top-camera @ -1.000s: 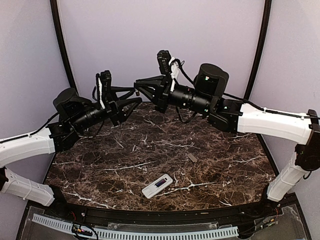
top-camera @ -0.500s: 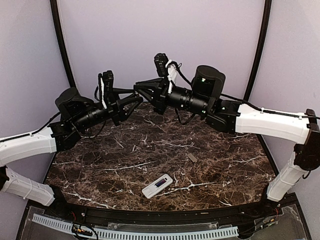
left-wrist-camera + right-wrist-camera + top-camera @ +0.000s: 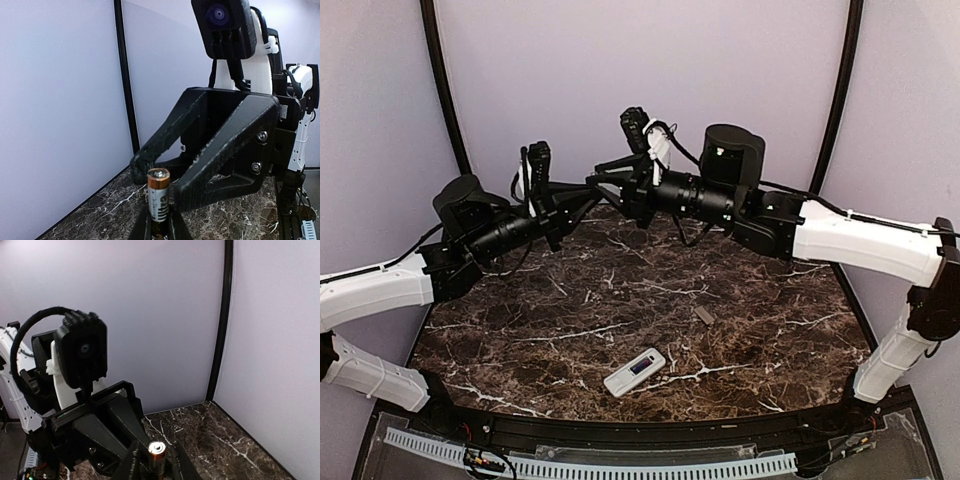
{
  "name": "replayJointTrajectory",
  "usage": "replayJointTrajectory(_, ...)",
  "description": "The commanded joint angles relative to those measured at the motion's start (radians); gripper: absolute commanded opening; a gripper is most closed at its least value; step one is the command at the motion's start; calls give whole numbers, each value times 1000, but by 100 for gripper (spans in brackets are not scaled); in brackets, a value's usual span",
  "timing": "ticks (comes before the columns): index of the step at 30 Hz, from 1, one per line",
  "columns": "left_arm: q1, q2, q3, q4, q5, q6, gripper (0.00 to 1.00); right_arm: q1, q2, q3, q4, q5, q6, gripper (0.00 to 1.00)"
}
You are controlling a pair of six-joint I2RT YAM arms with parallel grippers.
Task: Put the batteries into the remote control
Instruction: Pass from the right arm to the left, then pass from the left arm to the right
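The white remote control [image 3: 634, 372] lies display-up on the marble table [image 3: 520, 340] near the front edge, far below both grippers. Both arms are raised at the back, and their grippers meet tip to tip in the air. My left gripper [image 3: 159, 220] is shut on the lower part of a battery [image 3: 158, 197], which stands upright with its copper end up. My right gripper [image 3: 156, 462] straddles the same battery [image 3: 156, 454], its fingers slightly apart from it on both sides. In the top view the battery is hidden between the left gripper [image 3: 582, 192] and the right gripper [image 3: 603, 180].
A small grey oblong piece [image 3: 703, 316] lies on the table to the right of and beyond the remote. Lilac walls with black corner posts [image 3: 445, 90] enclose the back and sides. A perforated white strip [image 3: 620, 467] runs along the front.
The two grippers have stayed close together at the back. My left jaws have closed onto the battery, and my right jaws have loosened from it. The remote has not moved.
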Motion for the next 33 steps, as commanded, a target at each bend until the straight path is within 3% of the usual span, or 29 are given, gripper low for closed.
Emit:
replayJointTrajectory(1,-7,-28,26,-89,-79,69,0,-5,-11,133,-280,53,5,35)
replayJointTrajectory(4,-12,-37,28,-188,-164,131,0,-38,7,276,-533,66,77,45)
replayJointTrajectory(8,-20,-50,26,-236,-212,212,0,-87,71,448,-843,51,174,47)
replayJointTrajectory(11,-21,-52,24,-241,-207,220,0,-88,111,524,-959,3,197,47)
replayJointTrajectory(33,-21,-24,34,-258,-180,188,0,-62,223,557,-809,-157,234,38)
